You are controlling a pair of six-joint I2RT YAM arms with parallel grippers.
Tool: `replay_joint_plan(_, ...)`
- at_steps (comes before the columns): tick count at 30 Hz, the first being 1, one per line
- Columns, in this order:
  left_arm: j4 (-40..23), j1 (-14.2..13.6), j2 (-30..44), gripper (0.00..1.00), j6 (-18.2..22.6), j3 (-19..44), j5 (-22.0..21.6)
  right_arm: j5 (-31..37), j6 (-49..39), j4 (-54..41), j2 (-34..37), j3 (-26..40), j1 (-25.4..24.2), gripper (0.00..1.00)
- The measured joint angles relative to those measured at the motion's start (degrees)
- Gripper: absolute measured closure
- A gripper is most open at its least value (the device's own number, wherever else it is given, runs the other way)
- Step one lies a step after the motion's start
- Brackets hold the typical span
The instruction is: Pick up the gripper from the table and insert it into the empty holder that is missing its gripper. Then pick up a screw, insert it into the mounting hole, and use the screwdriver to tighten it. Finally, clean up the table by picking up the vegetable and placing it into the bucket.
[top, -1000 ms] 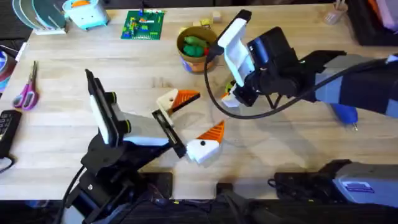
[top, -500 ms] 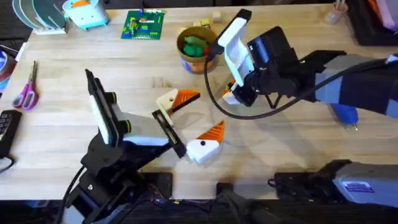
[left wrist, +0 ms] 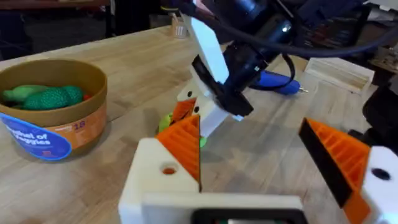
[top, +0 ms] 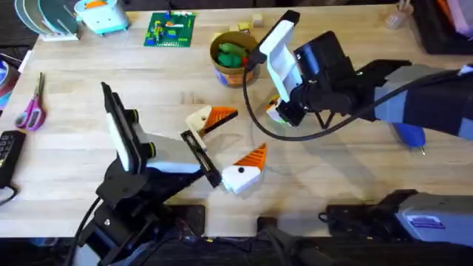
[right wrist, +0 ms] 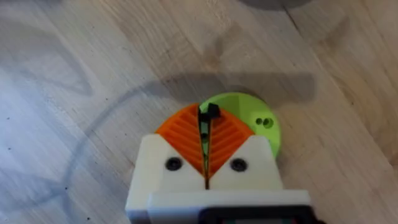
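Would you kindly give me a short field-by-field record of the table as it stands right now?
left gripper: open; its cream holder carries an orange finger
right gripper: shut on a small black screw, above the lime disc
screwdriver: lying on the table by the right arm
bucket: upright, green toys inside

A pale wooden worktop (top: 66,159) fills the scene, its planks running left to right. Beyond its far edge the room lies dark, perhaps floor. Soft light casts faint shadows.
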Motion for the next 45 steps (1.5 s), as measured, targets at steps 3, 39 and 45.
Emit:
replay_joint_plan(3,0.0,0.0,0.0,0.008,0.0,0.0,0.0,0.0,0.0,0.0,0.0,0.0,0.0,0.994)
replay_joint_plan(39,0.0,0.0,0.0,0.008,0.0,0.0,0.0,-12.9,11.0,-31.1,-6.8,37.0,8.0,0.994)
replay_joint_plan(45,0.0,0.0,0.0,0.008,0.0,0.0,0.0,-17.1,11.3,-30.1,-3.7,38.1,14.0,0.994)
